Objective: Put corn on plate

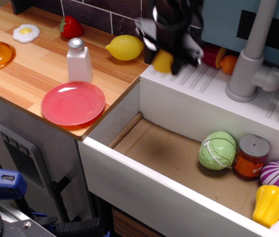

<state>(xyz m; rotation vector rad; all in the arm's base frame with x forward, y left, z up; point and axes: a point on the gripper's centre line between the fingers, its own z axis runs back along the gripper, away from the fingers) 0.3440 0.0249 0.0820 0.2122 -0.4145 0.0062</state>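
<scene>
Clenched on the corn, the gripper hangs blurred above the sink's back ledge; grasp done, carry to the plate near the counter's front edge remains.

Lemon, shaker, strawberry on counter.
</scene>
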